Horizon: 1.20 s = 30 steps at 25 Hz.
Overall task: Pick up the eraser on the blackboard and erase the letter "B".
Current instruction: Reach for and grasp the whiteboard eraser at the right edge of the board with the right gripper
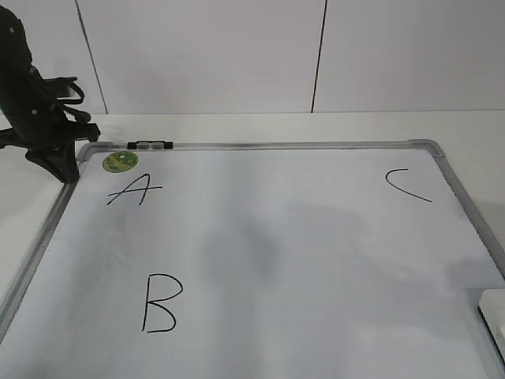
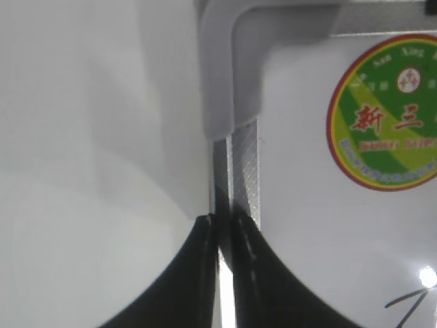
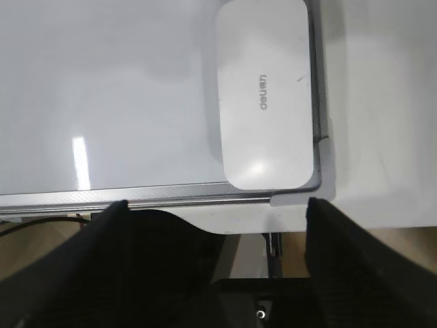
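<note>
The blackboard (image 1: 260, 237) is a white board with a silver frame, lying flat on the table. The letter "B" (image 1: 158, 304) is drawn in black at its near left, with an "A" (image 1: 134, 191) behind it and a "C" (image 1: 406, 185) at the far right. The eraser (image 1: 493, 316), a flat white block, lies in the board's near right corner; it also shows in the right wrist view (image 3: 266, 96). My right gripper (image 3: 215, 205) is open and empty, just off the board's near edge short of the eraser. My left gripper (image 1: 67, 170) is shut and empty over the board's far left frame (image 2: 242, 164).
A round green sticker (image 1: 120, 162) sits in the board's far left corner, also in the left wrist view (image 2: 386, 113). A small black clip (image 1: 150, 145) is on the far frame. A white wall stands behind the table. The table edge (image 3: 287, 215) runs just below the board.
</note>
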{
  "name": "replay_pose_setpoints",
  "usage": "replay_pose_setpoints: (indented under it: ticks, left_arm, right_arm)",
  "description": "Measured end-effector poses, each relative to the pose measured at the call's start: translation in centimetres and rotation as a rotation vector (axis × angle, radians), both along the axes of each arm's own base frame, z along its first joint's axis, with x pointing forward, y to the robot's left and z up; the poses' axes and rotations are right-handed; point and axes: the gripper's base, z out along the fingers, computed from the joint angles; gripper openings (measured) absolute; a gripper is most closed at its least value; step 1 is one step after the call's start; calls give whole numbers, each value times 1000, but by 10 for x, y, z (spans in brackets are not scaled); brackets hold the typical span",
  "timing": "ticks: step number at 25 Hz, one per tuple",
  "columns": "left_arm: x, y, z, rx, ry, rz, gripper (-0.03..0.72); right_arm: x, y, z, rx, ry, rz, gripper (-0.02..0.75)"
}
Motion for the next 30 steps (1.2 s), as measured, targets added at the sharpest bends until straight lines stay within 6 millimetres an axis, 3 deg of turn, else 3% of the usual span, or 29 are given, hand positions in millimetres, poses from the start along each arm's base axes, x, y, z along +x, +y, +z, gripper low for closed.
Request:
replay_pose_setpoints:
  ticks: [8,17,30]
  left_arm:
    - [0,0,0,0,4,-1,28]
    - [0,0,-1,0,5,-1,28]
    - [0,0,-1,0,5,-1,28]
  right_arm:
    - [32,-5,-22,-108,178,3,608]
    - [55,-3,-42,-117,301,17,608]
    - [94,-3,-79,-153,337,36,608]
